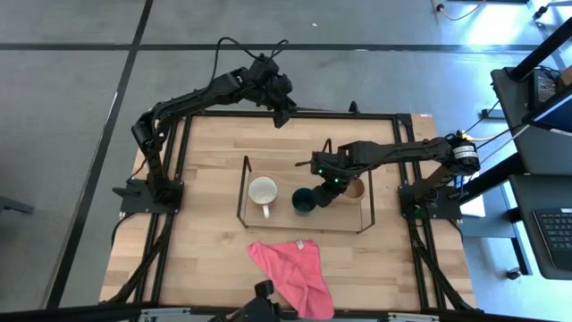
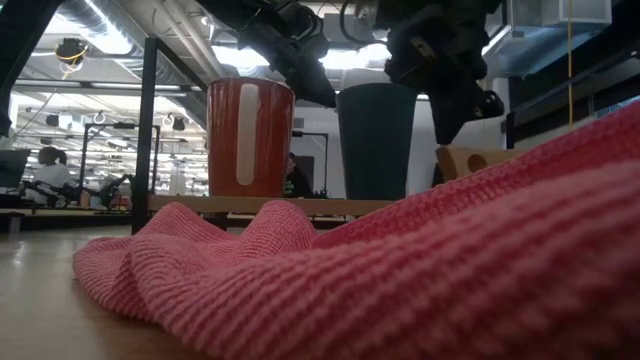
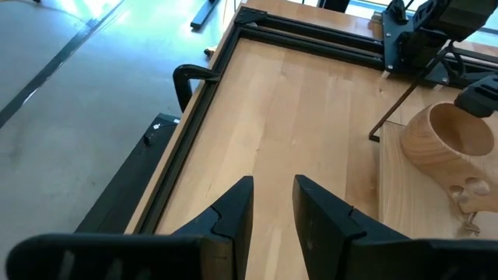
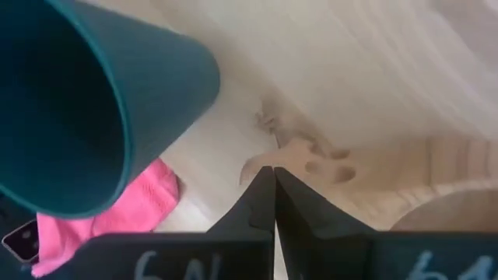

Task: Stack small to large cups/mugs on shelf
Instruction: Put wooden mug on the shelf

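Bare tabletop beyond the shelf; mug, green cup, seemingly close-set, crowding it.

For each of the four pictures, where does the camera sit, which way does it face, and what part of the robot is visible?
High: above the table, looking straight down; both arms, shelf, white mug, green cup, wooden cup, pink cloth.
Low: at table-top height behind the cloth, facing the red mug and green cup; arms enter from above.
Left wrist: on the left arm at the far table edge; open left hand, wooden cup.
Right wrist: over the shelf; shut right hand, green cup.
Shared: all but the left wrist show the green cup.
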### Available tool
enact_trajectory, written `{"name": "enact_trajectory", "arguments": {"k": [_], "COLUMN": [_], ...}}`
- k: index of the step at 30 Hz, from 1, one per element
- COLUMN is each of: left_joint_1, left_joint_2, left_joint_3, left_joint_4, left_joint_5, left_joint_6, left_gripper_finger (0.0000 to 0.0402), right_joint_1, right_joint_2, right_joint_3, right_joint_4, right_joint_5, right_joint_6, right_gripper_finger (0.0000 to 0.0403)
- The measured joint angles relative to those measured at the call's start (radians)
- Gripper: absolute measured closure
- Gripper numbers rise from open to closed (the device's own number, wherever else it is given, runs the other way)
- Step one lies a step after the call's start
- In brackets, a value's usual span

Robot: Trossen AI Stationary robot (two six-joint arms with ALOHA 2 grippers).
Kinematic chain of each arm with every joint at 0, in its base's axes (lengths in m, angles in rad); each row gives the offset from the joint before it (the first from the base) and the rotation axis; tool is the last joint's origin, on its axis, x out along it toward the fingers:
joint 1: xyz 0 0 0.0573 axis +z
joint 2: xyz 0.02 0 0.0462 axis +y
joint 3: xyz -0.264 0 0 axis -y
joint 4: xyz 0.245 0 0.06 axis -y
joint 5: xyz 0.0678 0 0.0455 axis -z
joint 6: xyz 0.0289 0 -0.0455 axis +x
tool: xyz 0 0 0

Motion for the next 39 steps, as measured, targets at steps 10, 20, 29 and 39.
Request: {"name": "enact_trajectory", "arguments": {"k": [10,20,29,39], "left_joint_1": [0.0,0.0,0.0,0.0], "left_joint_2": [0.0,0.0,0.017,0.031], "left_joint_3": [0.0,0.0,0.0,0.0], "left_joint_4": [0.0,0.0,0.001,0.002], "left_joint_5": [0.0,-0.018,-0.018,-0.017], "left_joint_6": [0.001,0.002,0.004,0.002], "left_gripper_finger": [0.0315,0.0315,0.0315,0.0315], "right_joint_1": [-0.026,-0.026,-0.012,0.041], "right_joint_2": [0.045,0.071,0.069,0.053], "right_joint_3": [0.001,0.001,0.001,0.001], "right_joint_4": [0.012,-0.029,-0.092,-0.12], "right_joint_5": [-0.004,-0.02,-0.102,-0.056], "right_joint_6": [-0.05,-0.08,-0.056,-0.047], "right_gripper_finger": [0.0396,0.0396,0.0396,0.0396]}}
